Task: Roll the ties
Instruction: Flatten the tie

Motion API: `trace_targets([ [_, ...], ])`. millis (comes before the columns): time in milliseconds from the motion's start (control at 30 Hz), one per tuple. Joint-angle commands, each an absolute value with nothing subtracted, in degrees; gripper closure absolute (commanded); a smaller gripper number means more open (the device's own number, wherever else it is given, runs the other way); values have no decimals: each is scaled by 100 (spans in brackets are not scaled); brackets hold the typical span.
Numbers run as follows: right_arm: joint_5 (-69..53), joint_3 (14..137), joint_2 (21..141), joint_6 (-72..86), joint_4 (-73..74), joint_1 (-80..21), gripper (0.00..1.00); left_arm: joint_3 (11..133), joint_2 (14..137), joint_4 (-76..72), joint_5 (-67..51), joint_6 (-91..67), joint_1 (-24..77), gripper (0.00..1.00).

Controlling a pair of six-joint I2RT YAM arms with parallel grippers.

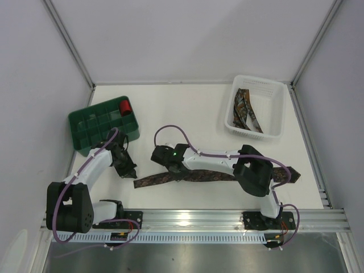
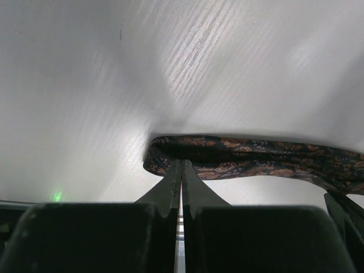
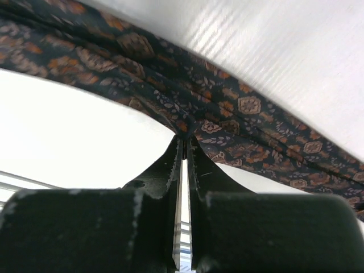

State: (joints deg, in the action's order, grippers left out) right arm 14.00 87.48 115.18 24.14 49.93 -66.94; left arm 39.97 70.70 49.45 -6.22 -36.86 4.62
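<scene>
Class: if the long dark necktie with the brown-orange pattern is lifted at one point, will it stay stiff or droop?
Probably droop: the long dark patterned fabric necktie puckers where the right gripper pinches it. Likely thin and light, since its end folds over at the left gripper. Lying flat, it seems unlikely to roll by itself.

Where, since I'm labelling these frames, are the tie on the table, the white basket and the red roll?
tie on the table (image 1: 151, 181), top view, its uncovered left part.
white basket (image 1: 277, 111), top view, its right wall.
red roll (image 1: 125, 106), top view, its middle.
</scene>
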Motion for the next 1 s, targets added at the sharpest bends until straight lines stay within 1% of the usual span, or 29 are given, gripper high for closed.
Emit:
trace_targets([
  [0,1539,9114,11364,2329,5133,-6610,94,4210,6943,4966,-686,-3551,404,99],
  [400,1512,9053,11707,2066,4852,-6320,94,4298,6697,5071,-817,-3463,404,99],
  [533,1415,8904,11768,2022,4755,-6258,93,4316,6557,5045,-1142,-3393,413,95],
  [633,1336,8789,11751,2021,4658,-6249,91,4211,6539,4931,-1484,-3375,413,94],
  [733,1275,8806,11795,2021,4641,-6232,86,4018,6600,4764,-1870,-3419,439,93],
  [767,1222,8815,11795,2021,4658,-6214,79,3973,6627,4651,-1916,-3445,466,92],
  [833,1204,8859,11760,2056,4693,-6196,71,3859,6714,4571,-2038,-3524,527,93],
  [900,1134,8877,11681,2065,4754,-6153,68,3806,6776,4439,-2074,-3559,571,92],
  [967,1055,8903,11523,2118,4816,-6074,59,3753,6846,4386,-2013,-3612,589,92],
])
